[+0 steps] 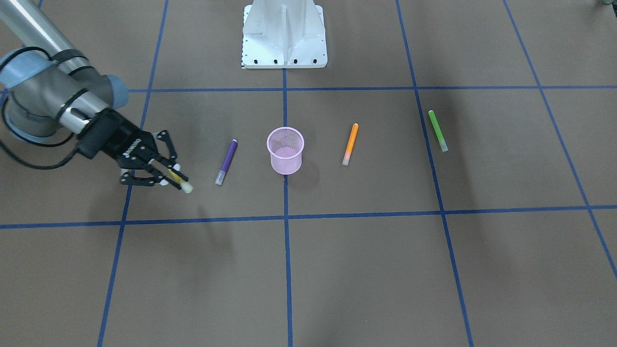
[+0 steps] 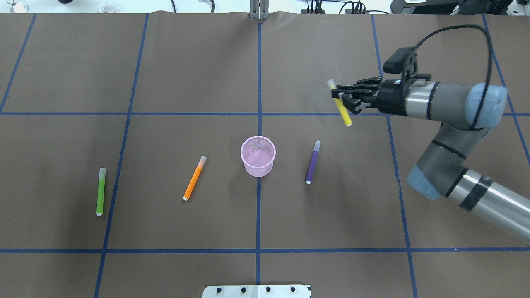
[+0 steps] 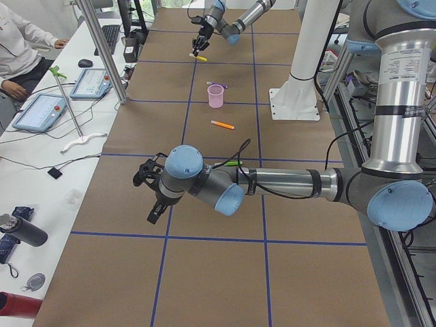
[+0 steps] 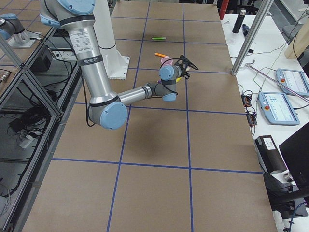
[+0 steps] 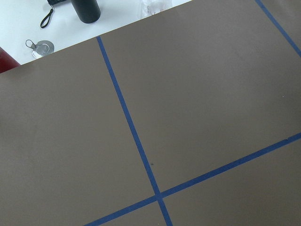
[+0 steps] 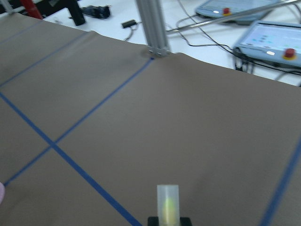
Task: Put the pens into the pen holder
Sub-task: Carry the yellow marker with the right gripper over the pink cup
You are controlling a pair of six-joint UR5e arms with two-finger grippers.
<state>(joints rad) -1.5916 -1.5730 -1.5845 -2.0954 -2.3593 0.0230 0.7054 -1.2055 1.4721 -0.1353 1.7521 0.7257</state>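
We see a brown counter (image 2: 186,62) gridded with blue tape lines (image 2: 258,215). The pink mesh pen holder (image 2: 258,167) stands upright at its middle, with the purple pen (image 2: 312,162) lying near it on the robot's right and the orange pen (image 2: 194,178) and farther green pen (image 2: 100,192) on its left. The right gripper (image 2: 340,99) pinches the yellow pen (image 2: 345,116) above the counter, well apart from the holder; the left gripper (image 3: 151,204) is spread wide. Alongside runs a white side counter (image 3: 41,157) with 2 touchscreen pendants (image 3: 41,112), cables and a seated person (image 3: 17,41).
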